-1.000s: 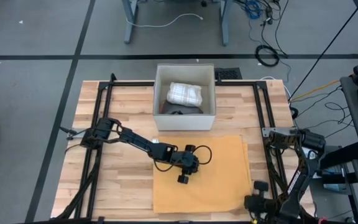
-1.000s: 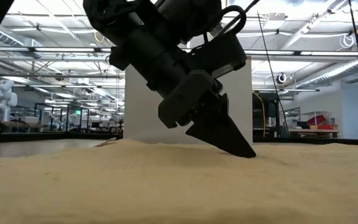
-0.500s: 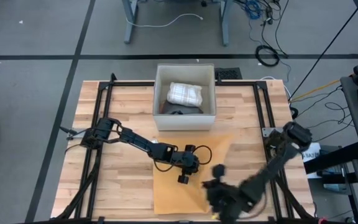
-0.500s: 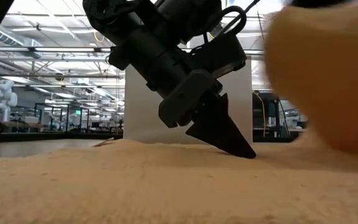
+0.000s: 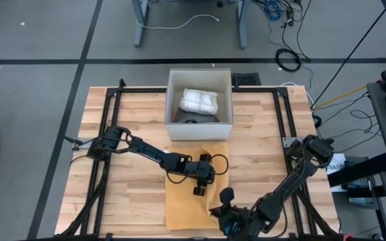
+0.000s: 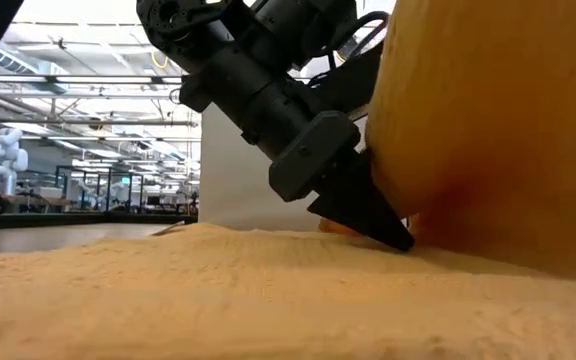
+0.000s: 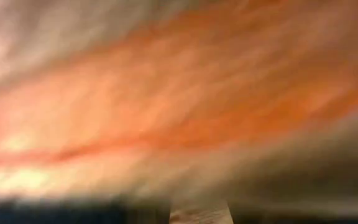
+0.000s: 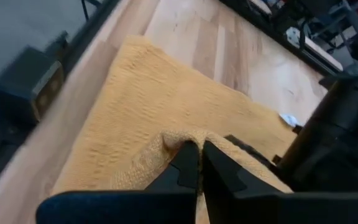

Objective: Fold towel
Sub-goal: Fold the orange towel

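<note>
Wooden surface (image 5: 126,201); my left hand (image 5: 198,190), fingers parted, pins the towel (image 5: 186,211); my right hand (image 8: 199,163) pinches its edge; first fold half over, unfinished.

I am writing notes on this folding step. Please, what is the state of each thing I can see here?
Orange towel: flat on the table, its right side lifted and carried over toward the left.
Right claw: shut on the towel's edge.
Left claw: pressing down on the towel's middle.
White box: open on top, at the table's far side.
Checked cloth: folded, lying inside the box.
</note>
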Tool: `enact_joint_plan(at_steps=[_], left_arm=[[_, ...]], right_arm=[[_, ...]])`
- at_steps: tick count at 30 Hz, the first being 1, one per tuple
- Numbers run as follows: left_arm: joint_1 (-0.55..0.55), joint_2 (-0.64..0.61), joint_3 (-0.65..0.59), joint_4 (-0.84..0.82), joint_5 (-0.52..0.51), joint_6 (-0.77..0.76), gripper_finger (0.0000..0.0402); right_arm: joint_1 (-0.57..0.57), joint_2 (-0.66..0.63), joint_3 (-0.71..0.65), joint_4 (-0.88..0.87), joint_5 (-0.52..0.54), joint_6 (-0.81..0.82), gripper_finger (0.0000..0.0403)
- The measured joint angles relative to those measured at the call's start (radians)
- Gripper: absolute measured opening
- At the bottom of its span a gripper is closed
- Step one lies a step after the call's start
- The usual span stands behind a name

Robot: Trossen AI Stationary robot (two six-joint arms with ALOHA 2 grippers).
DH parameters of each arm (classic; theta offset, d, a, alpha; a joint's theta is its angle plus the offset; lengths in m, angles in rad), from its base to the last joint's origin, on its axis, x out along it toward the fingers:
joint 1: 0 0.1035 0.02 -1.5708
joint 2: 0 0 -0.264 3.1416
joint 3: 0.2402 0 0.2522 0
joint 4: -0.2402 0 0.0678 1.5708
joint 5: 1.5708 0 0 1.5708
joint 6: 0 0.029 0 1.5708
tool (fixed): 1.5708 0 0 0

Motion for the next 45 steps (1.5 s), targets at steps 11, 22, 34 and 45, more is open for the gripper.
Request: enact_joint_plan(at_steps=[11,22,34,45], left_arm=[[-0.008,-0.15,0.0,-0.23,-0.149,0.011,0.0124],[-0.014,-0.246,-0.001,-0.535,-0.247,0.022,0.0124],[-0.018,-0.246,-0.001,-0.604,-0.227,-0.026,0.0124],[-0.067,-0.226,0.0,-0.531,-0.202,-0.024,0.0124]], right_arm=[[0.004,0.006,0.0,0.002,0.025,-0.027,0.0],[-0.028,0.089,0.0,0.002,-0.196,0.022,0.0001],[-0.064,0.155,0.0,0.093,-0.258,0.059,0.0132],[0.034,0.018,0.053,-0.137,-0.219,0.329,0.0183]])
